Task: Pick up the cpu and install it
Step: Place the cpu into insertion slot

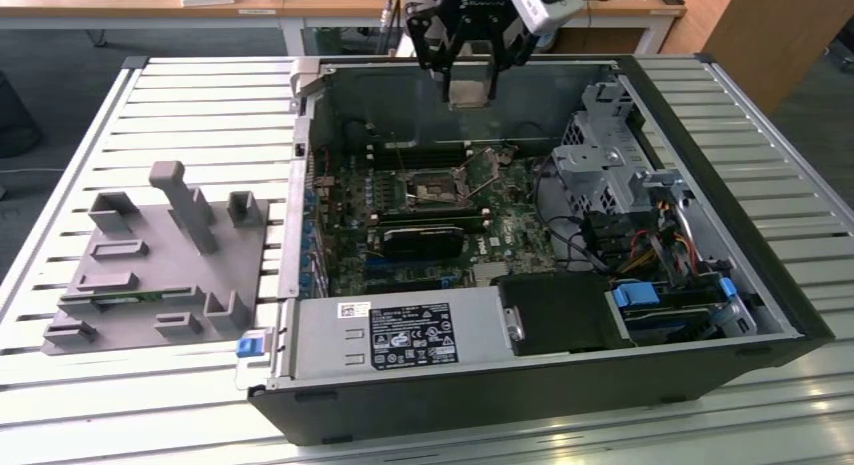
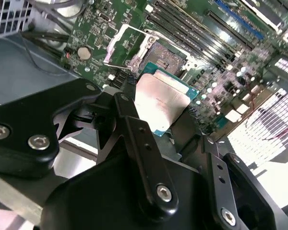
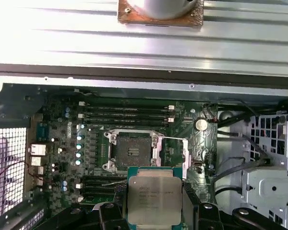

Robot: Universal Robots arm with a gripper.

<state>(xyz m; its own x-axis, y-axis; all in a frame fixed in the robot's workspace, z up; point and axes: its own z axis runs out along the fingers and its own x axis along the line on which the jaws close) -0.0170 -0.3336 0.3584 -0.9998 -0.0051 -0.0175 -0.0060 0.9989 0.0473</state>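
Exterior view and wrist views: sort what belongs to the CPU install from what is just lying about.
Job: cpu, held in the gripper; open motherboard socket.
Lying about: grey tray; power supply; drive cage.

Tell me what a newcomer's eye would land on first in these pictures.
First, the black hand high over the open computer case, gripping the silvery cpu by its edges. Inside the case, the socket on the green board stands open and bare. On the exterior view's left, a grey tray with upright pegs lies on the slatted table.
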